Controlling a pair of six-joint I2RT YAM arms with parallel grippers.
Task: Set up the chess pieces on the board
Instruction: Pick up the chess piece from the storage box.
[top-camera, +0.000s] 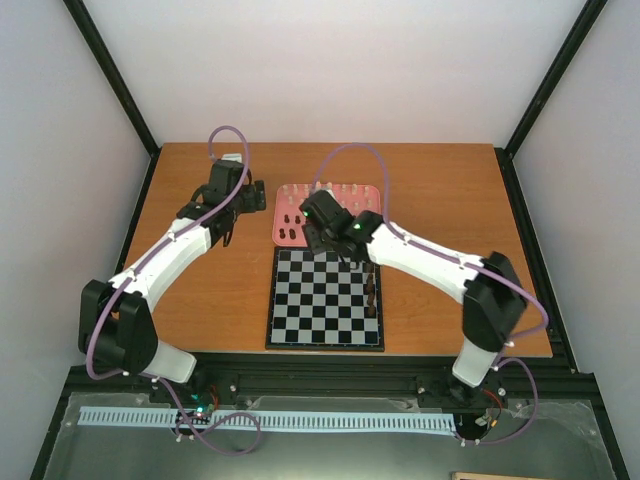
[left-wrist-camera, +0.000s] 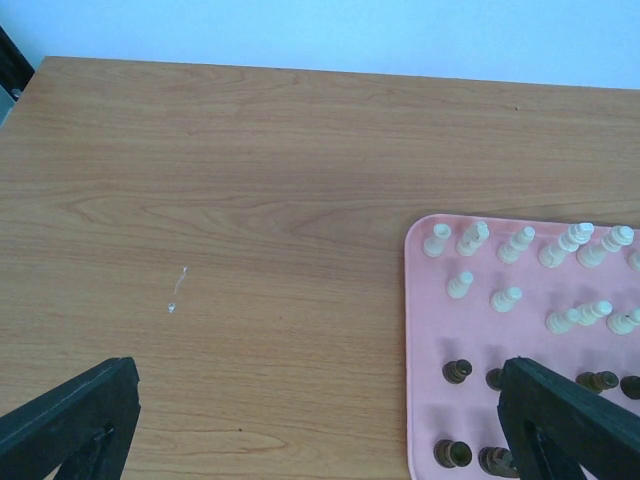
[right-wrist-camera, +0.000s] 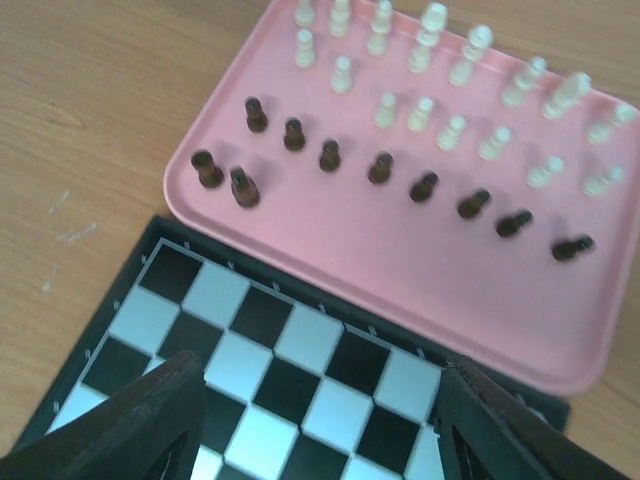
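Observation:
The board (top-camera: 325, 300) lies in front of the pink tray (top-camera: 330, 215). Several dark chess pieces (top-camera: 372, 290) stand along the board's right edge. In the right wrist view the tray (right-wrist-camera: 420, 270) holds a row of dark pieces (right-wrist-camera: 380, 168) and behind them cream pieces (right-wrist-camera: 430, 110). My right gripper (right-wrist-camera: 320, 430) hangs open and empty over the board's far squares (right-wrist-camera: 260, 370), just short of the tray. My left gripper (left-wrist-camera: 320, 440) is open wide and empty above bare table, with its right finger (left-wrist-camera: 570, 420) just left of the tray.
The wooden table (top-camera: 200, 300) stretches left and right of the board. Black frame posts (top-camera: 150, 150) stand at the back corners, and a rail (top-camera: 330, 365) runs along the near edge. Both arms reach over the table, the right one crossing the board's far right corner.

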